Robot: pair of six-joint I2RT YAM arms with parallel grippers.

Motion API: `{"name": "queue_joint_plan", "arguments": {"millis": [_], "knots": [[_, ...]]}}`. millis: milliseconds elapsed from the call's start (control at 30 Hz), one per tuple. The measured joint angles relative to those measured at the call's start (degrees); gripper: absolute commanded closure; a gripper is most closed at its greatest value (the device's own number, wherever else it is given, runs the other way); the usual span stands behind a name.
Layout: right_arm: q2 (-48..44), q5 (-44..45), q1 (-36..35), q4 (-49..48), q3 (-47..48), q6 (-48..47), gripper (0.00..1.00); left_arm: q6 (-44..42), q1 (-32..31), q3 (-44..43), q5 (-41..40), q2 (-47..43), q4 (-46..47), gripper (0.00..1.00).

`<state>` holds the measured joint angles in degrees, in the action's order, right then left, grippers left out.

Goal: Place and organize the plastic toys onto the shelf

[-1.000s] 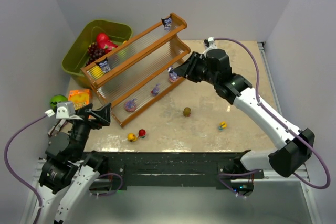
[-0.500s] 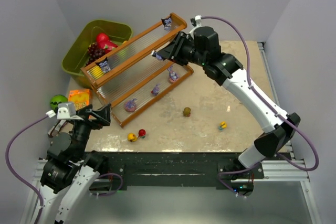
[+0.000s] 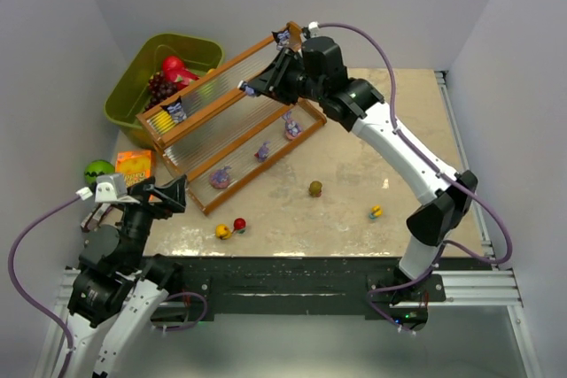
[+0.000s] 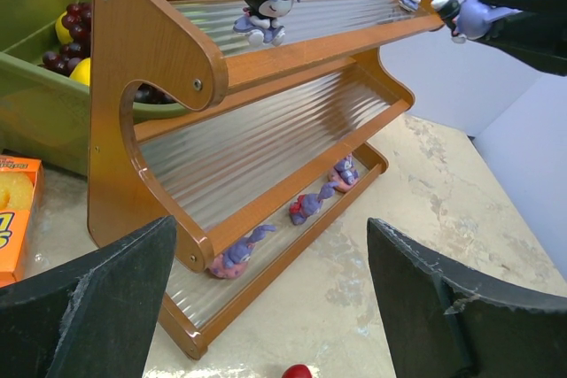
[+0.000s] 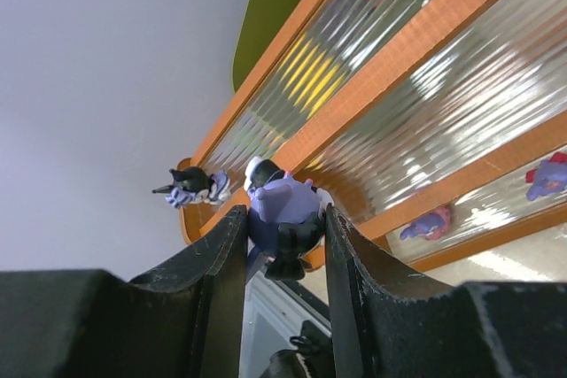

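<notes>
The orange-brown three-tier shelf (image 3: 232, 68) stands at the back left. Its top tier holds two dark figurines (image 3: 174, 111) (image 3: 283, 37); its bottom tier holds three purple-pink bunny toys (image 3: 220, 177) (image 3: 263, 150) (image 3: 291, 128). My right gripper (image 3: 249, 88) is shut on a dark purple figurine (image 5: 282, 210) and holds it over the top tier near the far end. My left gripper (image 4: 266, 307) is open and empty in front of the shelf's near end. A yellow toy (image 3: 223, 232), a red toy (image 3: 239, 224), an olive toy (image 3: 315, 188) and another yellow toy (image 3: 376, 212) lie on the table.
An olive-green bin (image 3: 137, 68) with red fruit and grapes sits behind the shelf. A green ball (image 3: 97, 170) and an orange box (image 3: 133, 165) lie at the left edge. White walls close in the back and the sides.
My right gripper has risen from the bottom tier's right end and moved left and back with the dark figurine, to above the top tier. The left arm has not moved.
</notes>
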<state>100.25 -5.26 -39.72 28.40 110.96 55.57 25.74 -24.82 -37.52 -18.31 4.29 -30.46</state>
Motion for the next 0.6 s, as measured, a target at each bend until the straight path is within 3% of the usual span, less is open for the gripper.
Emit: {"name": "queue_joint_plan", "arguments": {"millis": [600], "knots": [[7.0,4.8,-2.7,1.9,8.9,9.6,1.00,0.1,0.0,0.7,-0.2,-0.5,0.0,0.07]]}}
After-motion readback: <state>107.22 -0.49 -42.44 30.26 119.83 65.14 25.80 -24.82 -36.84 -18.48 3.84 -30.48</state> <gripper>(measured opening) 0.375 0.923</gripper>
